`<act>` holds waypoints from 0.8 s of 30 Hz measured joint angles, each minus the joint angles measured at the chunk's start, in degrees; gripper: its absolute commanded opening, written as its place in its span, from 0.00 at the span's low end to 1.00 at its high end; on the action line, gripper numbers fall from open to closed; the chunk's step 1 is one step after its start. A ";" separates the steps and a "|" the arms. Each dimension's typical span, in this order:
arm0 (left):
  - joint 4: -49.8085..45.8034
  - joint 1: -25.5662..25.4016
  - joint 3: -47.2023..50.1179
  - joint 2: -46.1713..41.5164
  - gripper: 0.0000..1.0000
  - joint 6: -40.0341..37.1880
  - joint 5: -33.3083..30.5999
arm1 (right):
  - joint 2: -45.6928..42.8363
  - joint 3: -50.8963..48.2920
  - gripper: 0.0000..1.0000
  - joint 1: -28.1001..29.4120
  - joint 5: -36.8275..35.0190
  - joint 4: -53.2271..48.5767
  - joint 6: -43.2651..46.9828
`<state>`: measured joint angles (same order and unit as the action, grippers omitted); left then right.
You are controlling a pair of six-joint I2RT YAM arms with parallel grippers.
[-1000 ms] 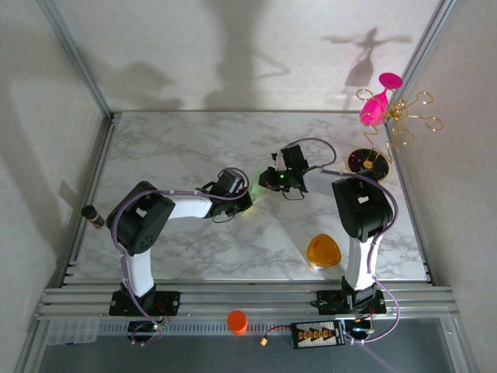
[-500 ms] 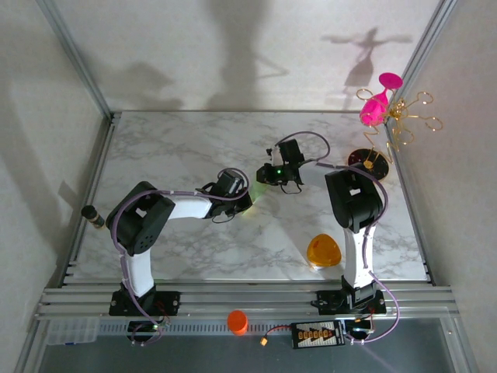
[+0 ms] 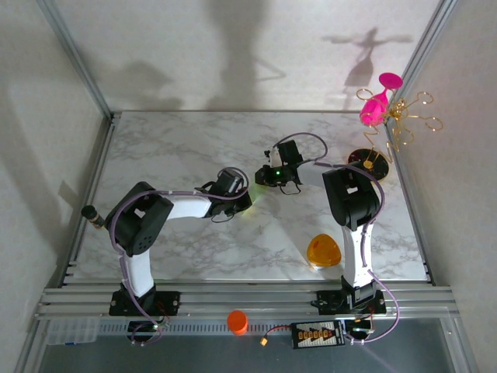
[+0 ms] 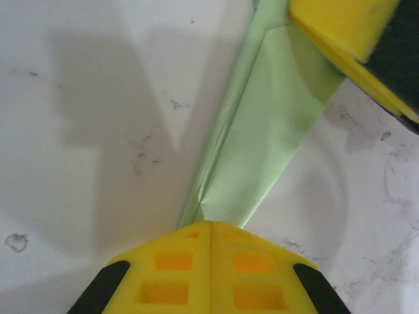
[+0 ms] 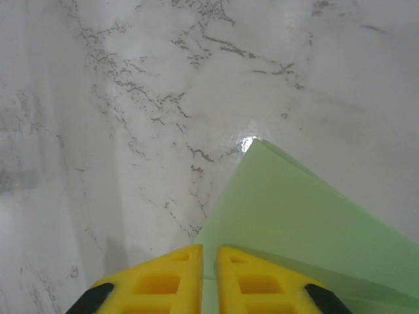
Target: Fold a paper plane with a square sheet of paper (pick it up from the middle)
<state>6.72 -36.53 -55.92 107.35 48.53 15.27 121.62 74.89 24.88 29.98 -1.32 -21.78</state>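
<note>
**Step in hand (judged):** setting a lengthwise crease in the partly folded paper plane [image 4: 265,118] while it spanned both grippers. In the top view the work sat at the centre of the marble table [image 3: 178,148], where the two wrists met.

**Left gripper** [image 4: 209,230]: clenched at the bottom centre of its own view. The narrow end of the green paper emerged from between the pads.

**Right gripper** [image 5: 209,247]: part open over the paper's other end. At the bottom edge of its own view the fingers stood a little apart with the sheet between them. A pointed corner reached toward frame centre. Whether that corner rested on the marble could not be told.

**Recommended practice:**
- Apply tension along the long axis only. A sideways pull would skew the layers visible along the left fold line.
- Move both wrists together, because thin paper tears at a pinch point when one end leads.
- Keep the paper low over the table so that loose flaps cannot spring open.
- Confirm that the edges align before pressing the crease.
</note>
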 measured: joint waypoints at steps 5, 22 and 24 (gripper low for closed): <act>0.15 0.17 -3.69 -0.37 0.13 -0.98 0.17 | 0.04 0.02 0.15 0.00 -0.39 -0.20 -0.11; 5.22 1.40 -6.84 7.04 0.04 1.05 1.09 | 1.40 3.30 0.14 0.00 -1.55 -4.39 -3.52; 5.22 1.40 -6.21 7.04 0.02 1.25 0.26 | 1.51 3.67 0.14 0.00 -1.55 -4.85 -3.93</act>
<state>11.94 -35.14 -62.13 114.39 49.78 15.53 123.13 78.56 24.88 28.42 -6.17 -25.71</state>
